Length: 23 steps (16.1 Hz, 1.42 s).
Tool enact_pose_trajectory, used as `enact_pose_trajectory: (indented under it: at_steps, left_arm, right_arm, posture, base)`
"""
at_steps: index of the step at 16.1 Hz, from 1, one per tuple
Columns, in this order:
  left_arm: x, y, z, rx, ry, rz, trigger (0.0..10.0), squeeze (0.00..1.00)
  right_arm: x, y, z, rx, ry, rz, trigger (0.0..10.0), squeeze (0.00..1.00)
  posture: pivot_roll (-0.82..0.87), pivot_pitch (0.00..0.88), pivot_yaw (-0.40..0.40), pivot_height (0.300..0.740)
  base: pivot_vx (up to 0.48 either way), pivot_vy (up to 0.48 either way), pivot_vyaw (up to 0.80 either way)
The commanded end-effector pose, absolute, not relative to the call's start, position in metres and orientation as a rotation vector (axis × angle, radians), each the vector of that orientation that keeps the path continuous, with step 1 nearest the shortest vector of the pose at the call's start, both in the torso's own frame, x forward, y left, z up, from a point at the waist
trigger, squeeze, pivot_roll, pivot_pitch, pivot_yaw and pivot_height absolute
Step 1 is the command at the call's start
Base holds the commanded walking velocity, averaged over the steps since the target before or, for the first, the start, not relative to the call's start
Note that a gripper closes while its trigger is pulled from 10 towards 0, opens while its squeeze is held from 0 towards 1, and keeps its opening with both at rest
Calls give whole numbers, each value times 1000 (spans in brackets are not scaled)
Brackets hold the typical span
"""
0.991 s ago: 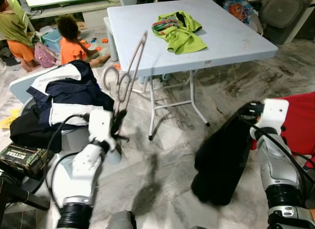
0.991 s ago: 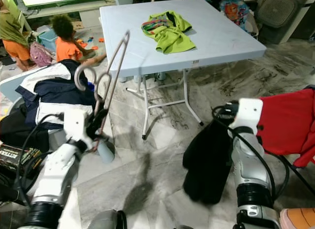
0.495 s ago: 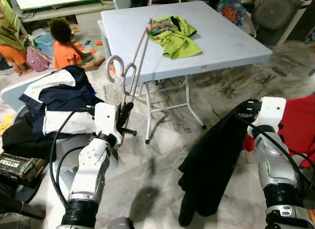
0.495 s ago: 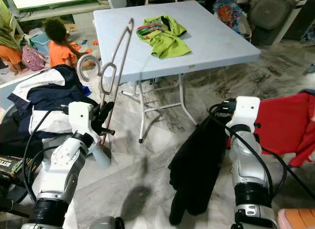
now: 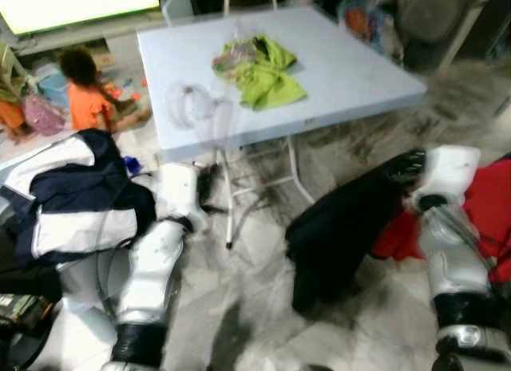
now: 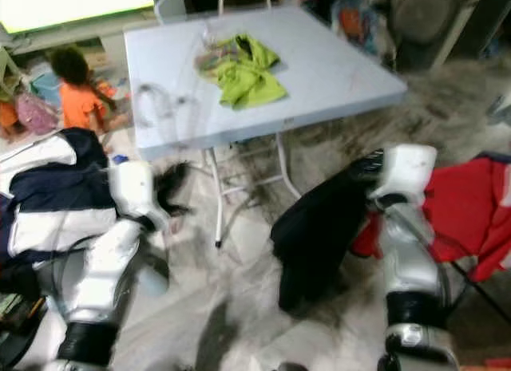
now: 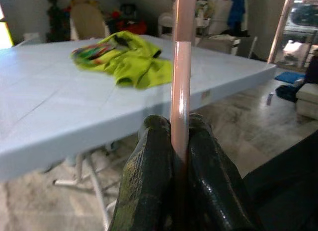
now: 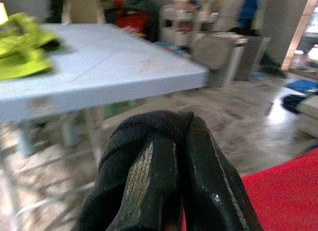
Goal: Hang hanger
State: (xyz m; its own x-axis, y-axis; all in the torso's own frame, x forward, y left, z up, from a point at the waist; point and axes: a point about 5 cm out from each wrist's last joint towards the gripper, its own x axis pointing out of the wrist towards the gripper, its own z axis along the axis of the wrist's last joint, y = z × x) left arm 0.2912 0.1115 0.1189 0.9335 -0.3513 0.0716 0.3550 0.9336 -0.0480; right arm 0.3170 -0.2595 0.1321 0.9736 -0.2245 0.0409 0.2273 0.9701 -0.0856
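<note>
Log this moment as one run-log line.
left end effector: shut on pink hanger | right end effector: shut on black garment | ahead: light blue folding table with green shirt | head views blurred

Green shirt (image 5: pixel 259 68) on blue table (image 5: pixel 351 60) (person (image 5: pixel 84 96) sits nr floor).
</note>
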Motion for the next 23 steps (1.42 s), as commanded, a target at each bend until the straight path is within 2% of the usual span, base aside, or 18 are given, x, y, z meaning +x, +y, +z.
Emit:
enact_pose_trajectory:
  at_steps: [1, 5, 6, 16, 23]
  left_arm:
    - [293, 128, 125, -43, -81, -309, 10000, 0]
    - [294, 130, 129, -57, -82, -276, 10000, 0]
    - [295, 130, 130, -49, -86, -274, 10000, 0]
    - [297, 123, 133, -46, -95, -289, 10000, 0]
    - [296, 120, 133, -29, -95, -303, 10000, 0]
  right_arm:
    - [327, -246, 156, -76, -132, -189, 10000, 0]
    - [332, -238, 157, -93, -129, -133, 10000, 0]
    - [333, -233, 161, -164, -154, -93, 10000, 0]
    - [338, -227, 172, -102, -207, -85, 10000, 0]
    - [341, -229, 179, -105, -237, -121, 10000, 0]
  posture:
    - [-28, 0, -5, 740]
    - [-21, 0, -9, 740]
    - [-21, 0, -9, 740]
    - [-22, 0, -7, 740]
    - [-23, 0, -9, 740]
  base:
    - [480, 0, 0]
    - [450, 63, 0]
    - [394, 274, 800]
    - [398, 268, 746]
    - [475, 0, 0]
